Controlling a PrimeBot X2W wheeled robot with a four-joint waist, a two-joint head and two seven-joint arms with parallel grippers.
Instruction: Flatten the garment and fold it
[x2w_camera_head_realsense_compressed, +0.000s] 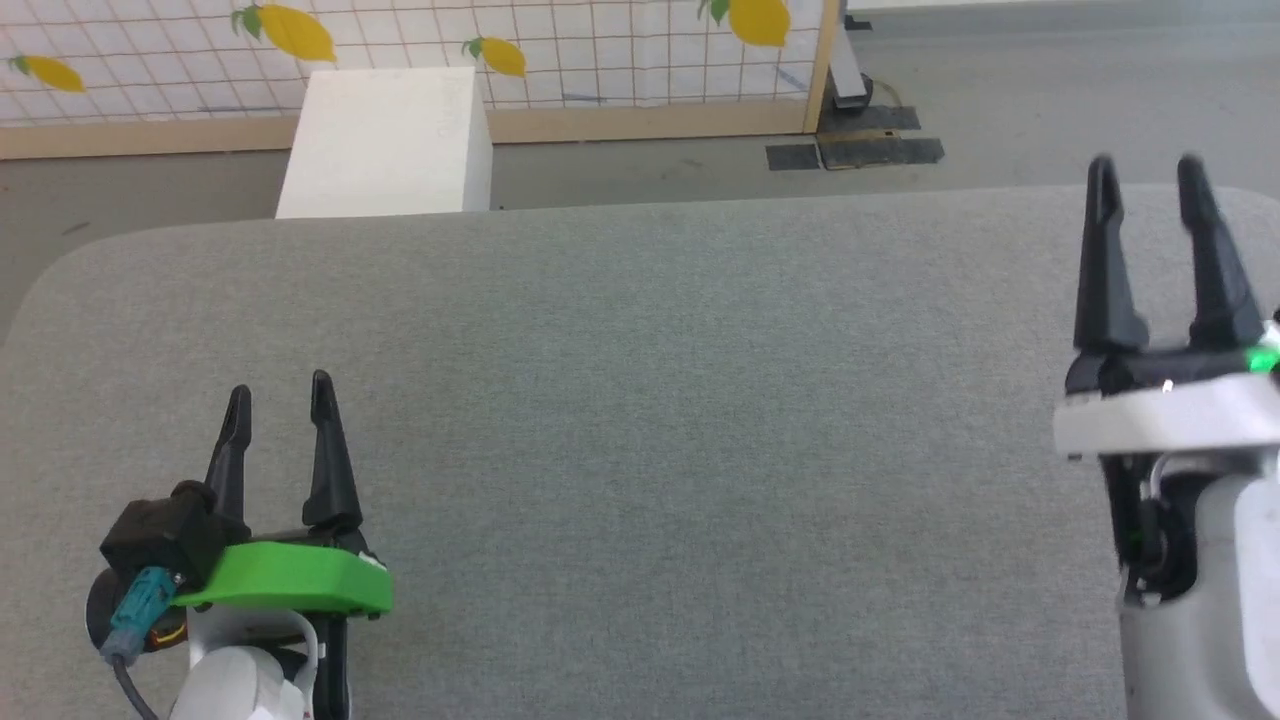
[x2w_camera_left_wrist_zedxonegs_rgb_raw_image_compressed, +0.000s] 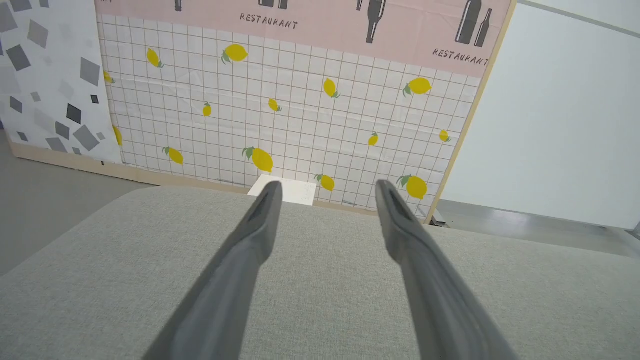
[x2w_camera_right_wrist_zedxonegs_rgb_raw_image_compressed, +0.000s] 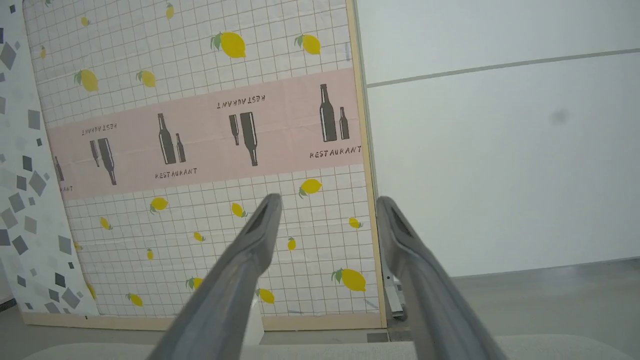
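Grey woven counter (x2w_camera_head_realsense_compressed: 640, 420); white box (x2w_camera_head_realsense_compressed: 385, 140); backdrop (x2w_camera_left_wrist_zedxonegs_rgb_raw_image_compressed: 300, 115) white grid, yellow lemons, pink band, dark bottles; left claw (x2w_camera_head_realsense_compressed: 280, 385) black, green mount.

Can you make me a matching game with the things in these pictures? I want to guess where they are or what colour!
Things:
1. left gripper
2. right gripper
3. white box
4. wall panel

Matches:
A. yellow lemons on a grid
B. green base, lower left
C. past the far edge of the grey table
D. white base, far right

Pairs: 1-B, 2-D, 3-C, 4-A
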